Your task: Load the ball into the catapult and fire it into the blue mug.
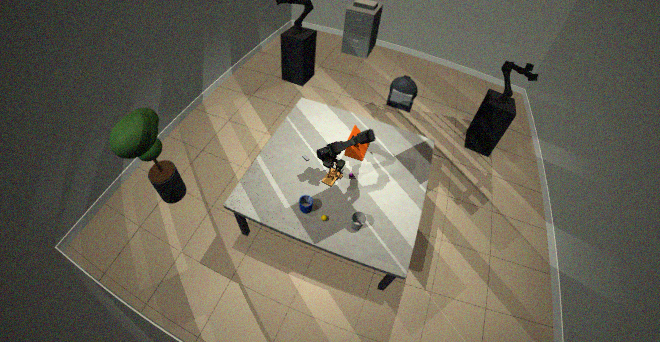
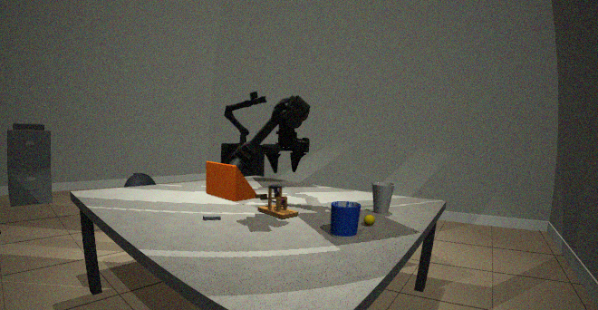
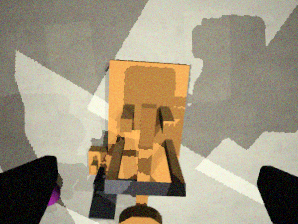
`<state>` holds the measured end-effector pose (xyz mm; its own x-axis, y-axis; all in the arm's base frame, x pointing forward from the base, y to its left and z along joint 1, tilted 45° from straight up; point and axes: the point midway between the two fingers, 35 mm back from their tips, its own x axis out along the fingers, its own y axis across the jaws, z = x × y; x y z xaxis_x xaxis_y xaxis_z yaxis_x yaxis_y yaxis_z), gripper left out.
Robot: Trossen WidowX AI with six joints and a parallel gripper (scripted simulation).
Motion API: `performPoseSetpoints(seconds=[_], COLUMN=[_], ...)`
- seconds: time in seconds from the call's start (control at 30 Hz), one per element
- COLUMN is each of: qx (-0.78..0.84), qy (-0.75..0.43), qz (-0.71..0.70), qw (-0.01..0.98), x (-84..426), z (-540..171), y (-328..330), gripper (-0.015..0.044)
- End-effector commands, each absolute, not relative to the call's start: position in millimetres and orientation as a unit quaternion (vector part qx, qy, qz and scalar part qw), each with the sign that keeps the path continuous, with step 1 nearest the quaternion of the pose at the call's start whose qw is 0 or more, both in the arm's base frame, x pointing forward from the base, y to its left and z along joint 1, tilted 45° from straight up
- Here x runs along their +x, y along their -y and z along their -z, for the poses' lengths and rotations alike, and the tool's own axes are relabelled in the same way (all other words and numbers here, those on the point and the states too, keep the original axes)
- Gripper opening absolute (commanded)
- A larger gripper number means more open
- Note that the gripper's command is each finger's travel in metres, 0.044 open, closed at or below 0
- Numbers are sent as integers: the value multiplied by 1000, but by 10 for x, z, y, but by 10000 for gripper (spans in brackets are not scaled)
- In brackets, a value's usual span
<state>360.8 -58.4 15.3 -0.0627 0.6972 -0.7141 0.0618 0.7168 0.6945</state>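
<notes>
The wooden catapult (image 1: 329,181) (image 2: 290,214) (image 3: 149,75) stands on the table, its broad base end roughly toward the blue mug (image 1: 306,204) (image 2: 345,219) in the top view. Its launching cup (image 3: 141,215) is partly cut off at the bottom of the wrist view; its inside is hidden. My gripper (image 1: 334,166) (image 2: 284,171) (image 3: 161,172) is open and empty above the catapult, fingers apart on either side of it. A yellow ball (image 1: 324,217) (image 2: 370,219) lies beside the mug. A small purple ball (image 1: 351,175) (image 3: 53,196) lies beside the catapult, partly hidden by a finger in the wrist view.
A grey cup (image 1: 358,221) (image 2: 382,198) stands beyond the yellow ball from the mug. An orange wedge (image 1: 351,151) (image 2: 224,182) stands near the arm's base. A small dark piece (image 1: 305,158) (image 2: 211,217) lies on the table (image 1: 270,185) (image 2: 181,236).
</notes>
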Motion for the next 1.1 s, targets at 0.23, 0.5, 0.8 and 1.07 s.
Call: performPoseSetpoints(seconds=[0.23, 0.5, 0.8, 1.07], qx=[196, 107, 4, -88], qy=[-651, -602, -531, -456], qz=[-338, -419, -505, -573], qw=[650, 671, 681, 675], x=[3493, 3348, 3143, 2925], z=[-209, -287, -356, -397], y=[252, -23, -313, -550], gripper=[300, 300, 300, 300])
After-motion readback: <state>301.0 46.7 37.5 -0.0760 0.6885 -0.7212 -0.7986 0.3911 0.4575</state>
